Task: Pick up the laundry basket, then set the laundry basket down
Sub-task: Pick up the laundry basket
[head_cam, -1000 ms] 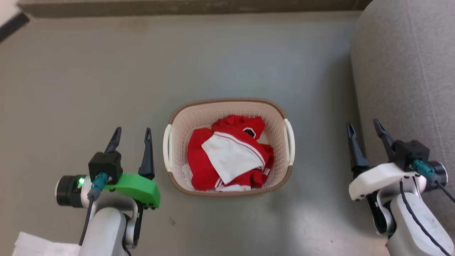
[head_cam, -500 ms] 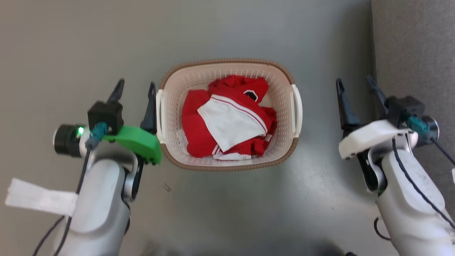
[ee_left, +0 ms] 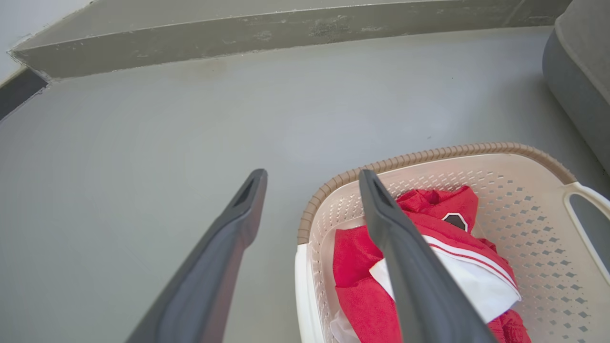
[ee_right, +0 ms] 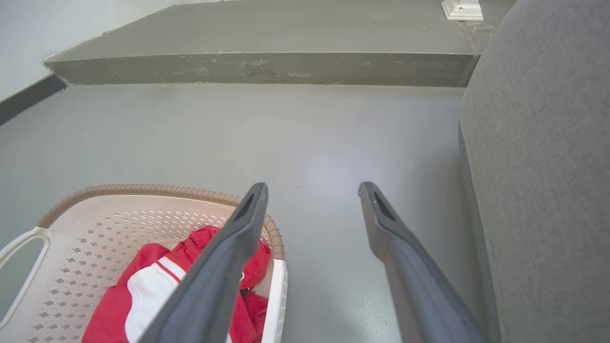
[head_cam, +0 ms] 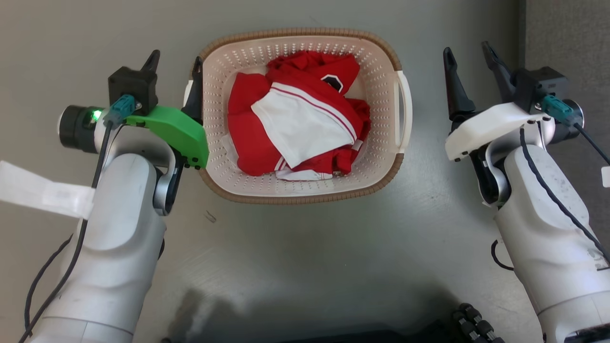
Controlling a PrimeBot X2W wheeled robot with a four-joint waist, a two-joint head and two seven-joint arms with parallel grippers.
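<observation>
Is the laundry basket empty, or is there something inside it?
Not empty. The laundry basket stands upright on the floor and holds a crumpled red and white garment that covers most of its bottom.

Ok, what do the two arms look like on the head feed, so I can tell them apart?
Both forearms are pale grey with two long dark tapered fingers, a black camera block and a teal plug on a dark cable. The left gripper wears a green wrist cover, with a green light lit beside it; the right gripper wears a white wrist cover.
</observation>
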